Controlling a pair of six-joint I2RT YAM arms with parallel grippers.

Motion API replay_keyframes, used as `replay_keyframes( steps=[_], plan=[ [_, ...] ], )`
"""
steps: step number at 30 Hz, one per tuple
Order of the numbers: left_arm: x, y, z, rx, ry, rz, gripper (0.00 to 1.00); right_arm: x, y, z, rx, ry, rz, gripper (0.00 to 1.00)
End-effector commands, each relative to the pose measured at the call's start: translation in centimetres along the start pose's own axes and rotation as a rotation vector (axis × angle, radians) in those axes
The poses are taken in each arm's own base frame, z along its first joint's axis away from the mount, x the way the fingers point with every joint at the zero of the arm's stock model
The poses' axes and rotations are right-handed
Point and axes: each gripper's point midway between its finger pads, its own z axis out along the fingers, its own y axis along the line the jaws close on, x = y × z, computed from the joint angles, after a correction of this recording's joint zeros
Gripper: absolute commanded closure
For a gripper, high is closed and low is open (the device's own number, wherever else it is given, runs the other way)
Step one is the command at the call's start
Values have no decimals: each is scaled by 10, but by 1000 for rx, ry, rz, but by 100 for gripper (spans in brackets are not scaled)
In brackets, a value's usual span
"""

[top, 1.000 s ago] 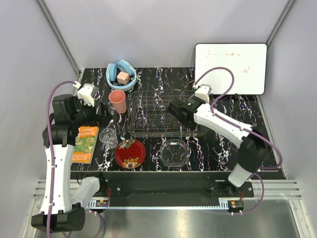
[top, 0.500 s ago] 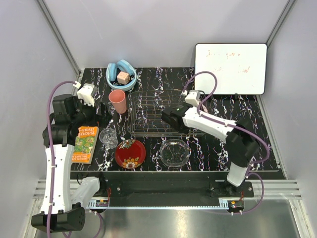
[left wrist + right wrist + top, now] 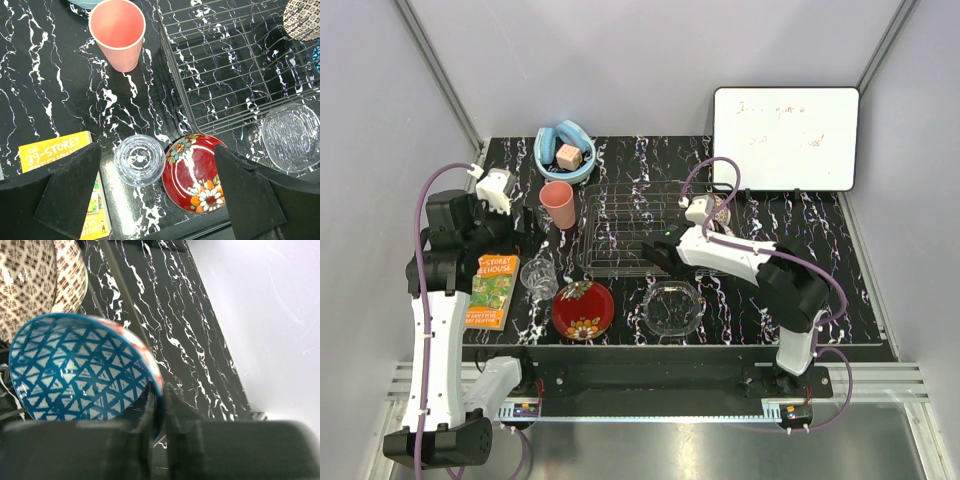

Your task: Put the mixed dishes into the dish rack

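My right gripper [image 3: 161, 395] is shut on the rim of the blue patterned bowl [image 3: 75, 375], held tilted; the pale speckled bowl [image 3: 35, 280] sits just behind it. In the top view the right gripper [image 3: 656, 250] is over the front of the wire dish rack [image 3: 620, 215], hiding the blue bowl. My left gripper [image 3: 157, 150] is open and empty, high above the clear glass tumbler [image 3: 139, 160] and the red floral bowl [image 3: 195, 172]. The salmon-pink cup [image 3: 118, 32] stands upright left of the rack. The clear glass bowl [image 3: 291, 137] lies in front of the rack.
A white framed whiteboard [image 3: 785, 137] leans at the back right. A light-blue headphone-like ring with a wooden block [image 3: 565, 152] lies at the back left. A yellow book [image 3: 492, 290] lies at the table's left edge, next to the tumbler [image 3: 539, 275].
My right arm has swung left and nearer across the rack with the blue bowl. The left arm and the dishes on the table have not moved.
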Motion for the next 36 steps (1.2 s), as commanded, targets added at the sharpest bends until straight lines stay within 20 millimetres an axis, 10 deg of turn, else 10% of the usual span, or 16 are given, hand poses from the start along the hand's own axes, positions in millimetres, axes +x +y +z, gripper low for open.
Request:
replay_keyframes(
  steps=[1,7,20,36],
  plan=[
    [-16,4,-8,-31,-64,32,1,3,-30,-8,81,-2,-258,73],
    [-15,6,-8,-40,-62,37,1,6,-16,-10,78,5,-255,36],
    [-17,4,-5,-27,-57,31,1,-56,-67,-51,-142,23,115,26],
    [-23,0,-5,0,-69,22,1,-1,-72,5,-116,177,228,27]
  ],
)
